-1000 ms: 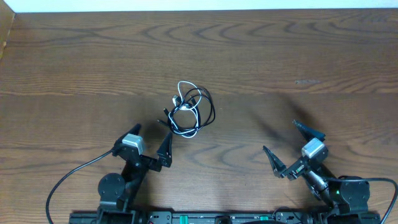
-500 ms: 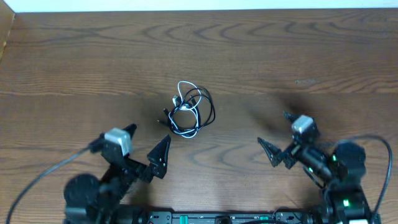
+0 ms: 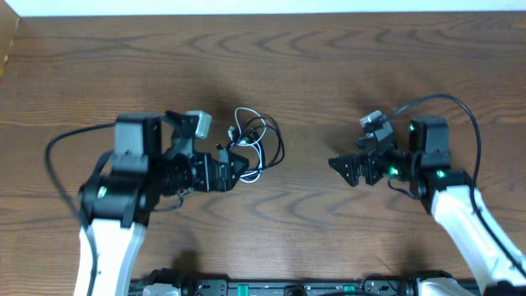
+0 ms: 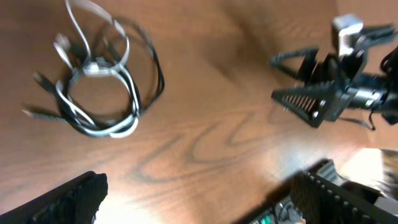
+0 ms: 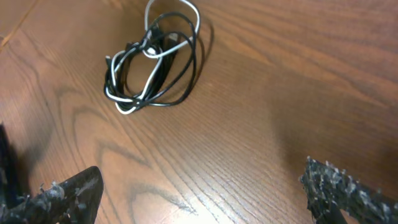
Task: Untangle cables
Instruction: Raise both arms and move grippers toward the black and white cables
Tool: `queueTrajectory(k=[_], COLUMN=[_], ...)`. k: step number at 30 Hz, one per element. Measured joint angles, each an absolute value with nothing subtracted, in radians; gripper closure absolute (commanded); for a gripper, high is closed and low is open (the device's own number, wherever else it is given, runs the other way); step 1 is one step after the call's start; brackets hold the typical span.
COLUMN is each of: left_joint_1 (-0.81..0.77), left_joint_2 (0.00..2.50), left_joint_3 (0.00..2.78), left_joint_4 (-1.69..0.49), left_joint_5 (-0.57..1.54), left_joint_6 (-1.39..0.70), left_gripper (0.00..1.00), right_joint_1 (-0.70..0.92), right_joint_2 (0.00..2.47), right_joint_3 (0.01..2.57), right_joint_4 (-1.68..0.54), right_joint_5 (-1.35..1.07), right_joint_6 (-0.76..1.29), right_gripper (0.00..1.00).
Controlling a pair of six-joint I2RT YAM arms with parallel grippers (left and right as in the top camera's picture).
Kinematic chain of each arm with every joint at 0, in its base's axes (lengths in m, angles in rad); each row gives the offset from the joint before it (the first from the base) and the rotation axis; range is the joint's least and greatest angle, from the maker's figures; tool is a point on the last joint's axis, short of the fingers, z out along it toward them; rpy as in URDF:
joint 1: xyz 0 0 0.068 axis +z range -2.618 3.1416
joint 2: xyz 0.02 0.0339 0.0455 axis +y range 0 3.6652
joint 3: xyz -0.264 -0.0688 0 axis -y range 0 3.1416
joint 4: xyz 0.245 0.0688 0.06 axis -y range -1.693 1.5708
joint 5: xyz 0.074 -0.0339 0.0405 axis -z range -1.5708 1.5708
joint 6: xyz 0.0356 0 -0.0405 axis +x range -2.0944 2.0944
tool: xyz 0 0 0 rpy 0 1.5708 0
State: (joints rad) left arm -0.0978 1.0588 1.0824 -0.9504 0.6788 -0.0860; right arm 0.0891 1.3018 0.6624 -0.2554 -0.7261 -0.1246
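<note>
Both arms swing forward from the near table edge toward the centre; cables haven't shifted. Left pincer (image 3: 233,167) is wide open, nothing in it, tips high above the lower-left edge of the cables (image 3: 251,148). Its wrist view shows the bundle clear of both fingers. Right pincer (image 3: 343,159) is also wide open and empty, pointing at the bundle from well apart. White and black cords lie in one tangled loop on the table (image 3: 329,66), between the two pincers.
</note>
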Motion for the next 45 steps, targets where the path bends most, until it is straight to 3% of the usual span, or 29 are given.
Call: queueTrajectory(k=[14, 30, 35, 45], left_joint_1=[-0.098, -0.098, -0.098, -0.098], left_joint_2=[1.308, 1.322, 1.322, 1.322], left_joint_3=[1.082, 1.082, 1.082, 1.082], left_joint_4=[-0.961, -0.961, -0.961, -0.96], left_joint_5=[0.71, 0.709, 0.709, 0.709], left_joint_6=[-0.311, -0.341, -0.341, -0.341], left_gripper=[0.0, 0.0, 0.0, 0.0], right_joint_1=[0.089, 0.089, 0.089, 0.089], right_joint_2=[1.374, 1.374, 1.374, 1.373], right_joint_3=[0.722, 0.723, 0.726, 0.727], right_joint_4=[-0.252, -0.231, -0.344, -0.343], right_joint_5=[-0.773, -0.777, -0.785, -0.745], right_joint_6=[-0.093, -0.051, -0.014, 0.038], right_gripper=[0.01, 0.01, 0.01, 0.01])
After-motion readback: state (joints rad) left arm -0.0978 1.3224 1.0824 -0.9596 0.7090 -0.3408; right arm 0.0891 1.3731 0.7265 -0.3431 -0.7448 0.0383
